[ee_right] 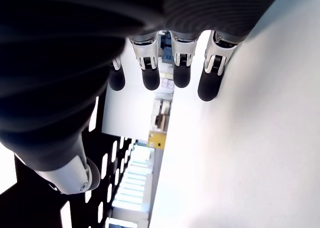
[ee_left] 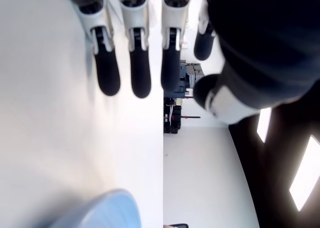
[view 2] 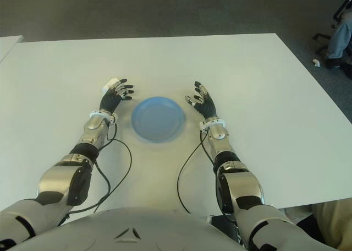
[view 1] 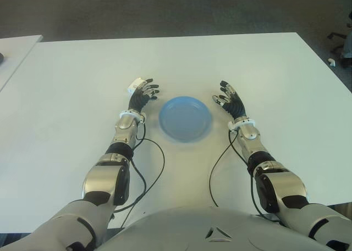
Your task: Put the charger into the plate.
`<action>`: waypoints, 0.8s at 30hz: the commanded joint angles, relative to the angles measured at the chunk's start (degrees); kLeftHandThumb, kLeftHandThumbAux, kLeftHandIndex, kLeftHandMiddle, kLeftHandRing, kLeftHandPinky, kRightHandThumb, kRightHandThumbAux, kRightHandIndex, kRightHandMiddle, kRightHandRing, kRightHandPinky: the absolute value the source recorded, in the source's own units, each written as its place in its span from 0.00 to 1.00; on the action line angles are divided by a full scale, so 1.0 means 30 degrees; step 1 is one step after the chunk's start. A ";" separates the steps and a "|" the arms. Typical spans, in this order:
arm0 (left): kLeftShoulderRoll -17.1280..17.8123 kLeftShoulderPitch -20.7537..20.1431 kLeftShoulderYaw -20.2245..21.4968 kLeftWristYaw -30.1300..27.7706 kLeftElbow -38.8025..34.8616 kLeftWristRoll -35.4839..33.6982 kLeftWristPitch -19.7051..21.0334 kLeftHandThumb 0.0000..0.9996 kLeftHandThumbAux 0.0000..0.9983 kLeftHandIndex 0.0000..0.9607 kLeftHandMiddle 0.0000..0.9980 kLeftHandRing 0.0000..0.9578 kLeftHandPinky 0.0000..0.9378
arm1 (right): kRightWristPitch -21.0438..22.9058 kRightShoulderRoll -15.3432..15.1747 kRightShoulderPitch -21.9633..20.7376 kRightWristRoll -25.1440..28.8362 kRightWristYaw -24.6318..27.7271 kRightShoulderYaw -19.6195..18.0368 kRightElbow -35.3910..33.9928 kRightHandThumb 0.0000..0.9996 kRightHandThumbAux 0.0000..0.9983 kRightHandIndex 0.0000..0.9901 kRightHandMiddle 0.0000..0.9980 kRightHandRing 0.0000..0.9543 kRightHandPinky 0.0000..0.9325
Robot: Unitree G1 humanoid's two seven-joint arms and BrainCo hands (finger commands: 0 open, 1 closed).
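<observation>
A round blue plate (view 1: 185, 119) with nothing in it lies on the white table (view 1: 247, 64) between my two hands. The charger (view 1: 134, 86), a small white block, lies on the table at the far left side of my left hand (view 1: 145, 94), touching or just beside the fingertips and partly hidden by them. That hand is open with its fingers (ee_left: 140, 73) stretched out and nothing held; the plate's rim (ee_left: 100, 213) shows in the left wrist view. My right hand (view 1: 227, 98) shows to the right of the plate, open, its fingers (ee_right: 181, 68) spread.
Black cables (view 1: 159, 163) run from both forearms across the near table. A second white table (view 1: 16, 47) stands to the left across a narrow gap. On the dark floor at the far right are a chair base and a person's leg (view 2: 338, 36).
</observation>
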 commanded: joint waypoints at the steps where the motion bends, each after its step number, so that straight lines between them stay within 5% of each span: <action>1: 0.0050 0.0553 -0.0264 0.0522 0.0232 0.0418 0.1578 0.16 0.68 0.19 0.29 0.35 0.39 | 0.2170 0.0230 0.0637 0.0116 0.0552 -0.0164 0.0956 0.04 0.71 0.00 0.05 0.05 0.06; 14: -0.0051 0.0633 -0.0278 0.0729 -0.1197 0.0419 0.1931 0.12 0.70 0.18 0.29 0.33 0.35 | 0.2635 0.0097 -0.0013 0.0838 0.0558 -0.1101 -0.1122 0.05 0.71 0.00 0.05 0.05 0.07; 24: -0.0005 0.2247 -0.1421 0.2130 -0.7278 0.1769 0.3417 0.20 0.73 0.17 0.29 0.34 0.38 | 0.2884 0.0164 0.0247 0.1140 0.0331 -0.1552 -0.2041 0.07 0.72 0.00 0.06 0.05 0.07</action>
